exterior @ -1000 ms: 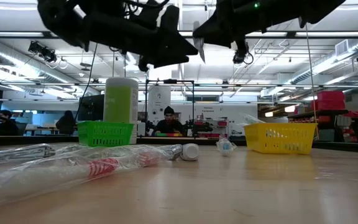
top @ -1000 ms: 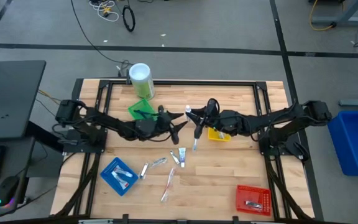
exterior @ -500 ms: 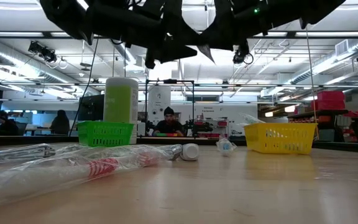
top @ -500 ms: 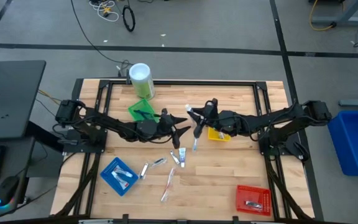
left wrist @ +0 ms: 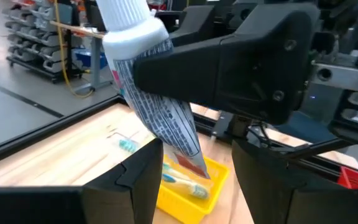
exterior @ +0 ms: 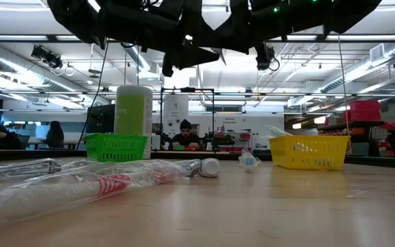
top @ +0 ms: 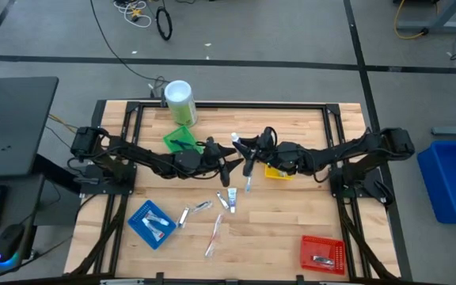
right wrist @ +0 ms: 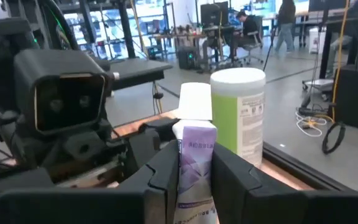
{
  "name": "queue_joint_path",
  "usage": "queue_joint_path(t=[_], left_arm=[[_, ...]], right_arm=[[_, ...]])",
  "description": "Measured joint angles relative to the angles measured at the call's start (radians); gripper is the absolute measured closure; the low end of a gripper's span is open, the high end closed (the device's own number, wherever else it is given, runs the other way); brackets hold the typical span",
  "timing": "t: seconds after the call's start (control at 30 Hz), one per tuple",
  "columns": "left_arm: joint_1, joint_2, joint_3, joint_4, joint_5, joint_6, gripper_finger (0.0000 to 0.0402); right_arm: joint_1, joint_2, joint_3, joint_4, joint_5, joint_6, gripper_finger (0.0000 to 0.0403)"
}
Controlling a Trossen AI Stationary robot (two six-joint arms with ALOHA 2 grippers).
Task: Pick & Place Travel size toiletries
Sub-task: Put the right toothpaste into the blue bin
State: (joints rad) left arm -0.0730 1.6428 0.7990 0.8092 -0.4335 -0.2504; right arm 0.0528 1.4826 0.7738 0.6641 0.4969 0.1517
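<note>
1. Your right gripper (right wrist: 194, 171) pinches a white-capped tube (right wrist: 194, 155) in the air, mid-table.
2. Your left gripper (left wrist: 188, 171) is spread wide, facing it.
3. The tube looks soft and light; hold its flat body.

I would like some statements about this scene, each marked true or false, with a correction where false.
1. The right tool is shut on a white-capped tube. True.
2. The left tool is shut on a toothbrush. False: it is open and holds nothing.
3. The yellow tray holds toothbrushes. True.
4. The green canister lies on its side. False: it stands upright.
5. The red tray sits beside the green tray. False: they are at opposite corners.
</note>
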Motion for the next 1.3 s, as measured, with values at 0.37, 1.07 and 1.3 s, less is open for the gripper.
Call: queue_joint_path(t=[0.37, 1.07, 1.3], left_arm=[[0.007, 0.000, 0.007, -0.093, -0.111, -0.033, 0.0220], [0.007, 0.000, 0.005, -0.138, -0.159, 0.000, 0.0395], [0.005, -0.015, 0.005, -0.238, -0.163, -0.006, 0.0397]], right_arm=[[0.000, 0.044, 0.000, 0.079, -0.002, -0.021, 0.0322], [-0.018, 0.042, 0.002, 0.004, -0.005, -0.063, 0.0276], [-0.021, 0.023, 0.002, -0.073, -0.008, -0.066, 0.0209]])
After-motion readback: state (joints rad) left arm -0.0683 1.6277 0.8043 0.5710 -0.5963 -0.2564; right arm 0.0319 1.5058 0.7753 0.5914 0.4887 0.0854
